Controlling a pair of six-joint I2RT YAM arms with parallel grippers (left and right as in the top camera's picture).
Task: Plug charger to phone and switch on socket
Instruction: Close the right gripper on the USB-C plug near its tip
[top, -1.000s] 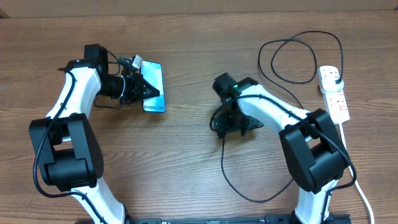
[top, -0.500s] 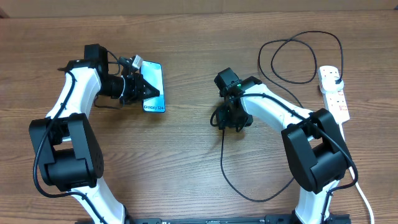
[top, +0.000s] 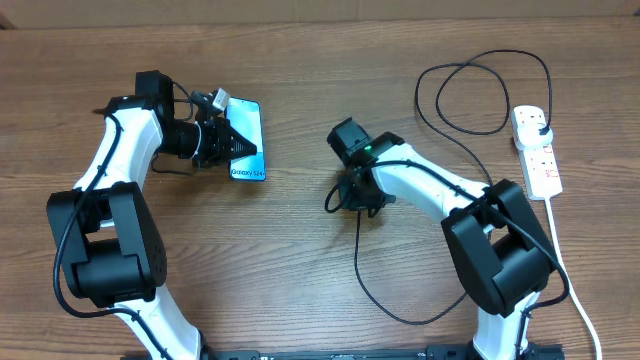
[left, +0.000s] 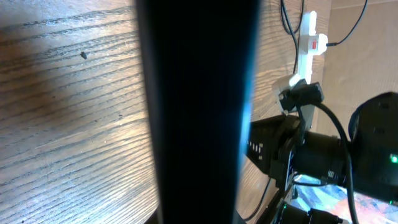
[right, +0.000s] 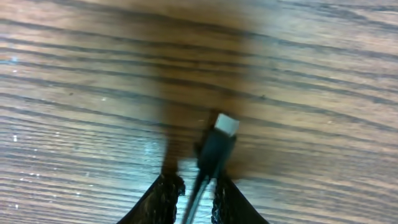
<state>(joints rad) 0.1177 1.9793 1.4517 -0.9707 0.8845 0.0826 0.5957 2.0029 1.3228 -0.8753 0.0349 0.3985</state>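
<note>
The phone (top: 248, 140) lies at the left with its blue screen lit. My left gripper (top: 228, 140) is shut on its side; in the left wrist view the phone's dark edge (left: 199, 112) fills the middle. The charger's black cable (top: 362, 260) runs from its plug (top: 538, 125) in the white socket (top: 537, 150) in loops to mid-table. There my right gripper (top: 350, 192) stands part open around it. In the right wrist view the connector tip (right: 226, 124) sticks out beyond the right gripper (right: 194, 193), whose fingers stand a little apart around the cable just behind it.
A thick white cord (top: 572, 290) trails from the socket toward the front right. The cable's loops (top: 480, 90) lie at the back right. The socket (left: 306, 43) and the right arm (left: 348, 155) show in the left wrist view. Bare wood separates the phone from the right gripper.
My right gripper has partly closed from wide open around the charger cable and shifted a little left, without moving the cable. The left arm and phone have not moved.
</note>
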